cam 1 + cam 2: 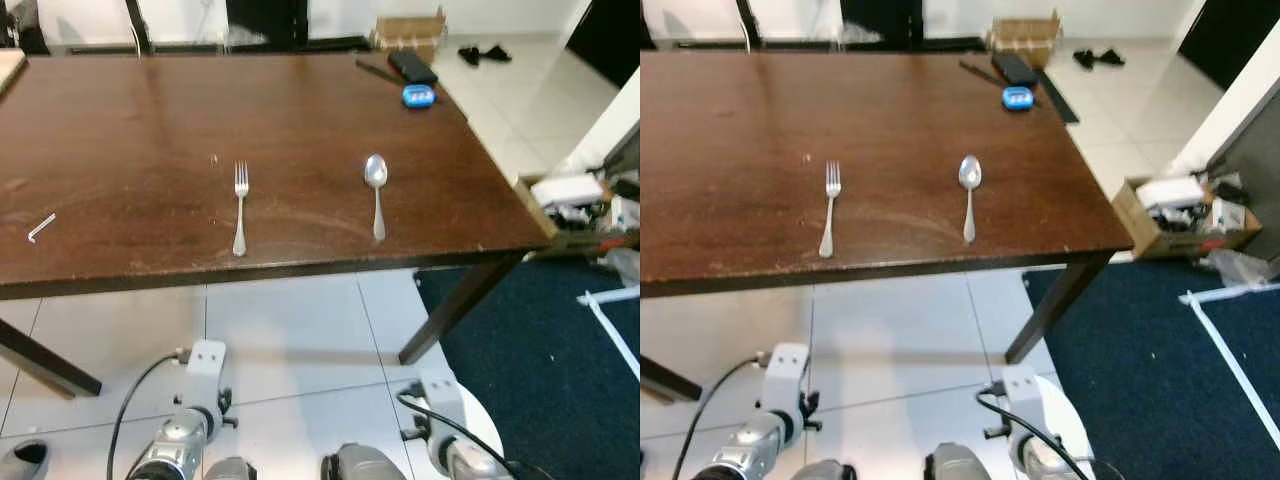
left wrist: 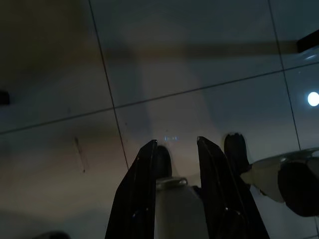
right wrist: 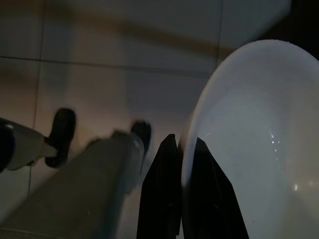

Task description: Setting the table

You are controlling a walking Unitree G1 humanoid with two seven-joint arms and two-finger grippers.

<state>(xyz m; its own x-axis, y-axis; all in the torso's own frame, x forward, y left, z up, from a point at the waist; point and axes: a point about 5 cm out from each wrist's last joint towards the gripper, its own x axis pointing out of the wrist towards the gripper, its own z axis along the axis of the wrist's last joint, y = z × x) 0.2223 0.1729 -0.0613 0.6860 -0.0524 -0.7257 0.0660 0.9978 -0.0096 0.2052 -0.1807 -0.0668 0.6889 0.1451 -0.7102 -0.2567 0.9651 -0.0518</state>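
Note:
On the brown wooden table [image 1: 130,130], near its front edge, a silver fork [image 1: 240,207] and a silver spoon [image 1: 377,192] lie parallel with a bare gap between them. Both arms hang low in front of the table, above the tiled floor. My right gripper [image 3: 183,142] is shut on the rim of a white plate [image 3: 254,139], whose edge also curves at the lower right [image 1: 482,412]. My left gripper [image 2: 175,143] is open, with floor tiles visible between its fingers.
A blue object [image 1: 418,96] and a black one [image 1: 412,67] lie at the table's far right corner, a small white angled piece [image 1: 40,228] at the left. A cluttered cardboard box [image 1: 1185,215] and dark blue carpet [image 1: 1160,370] are to the right.

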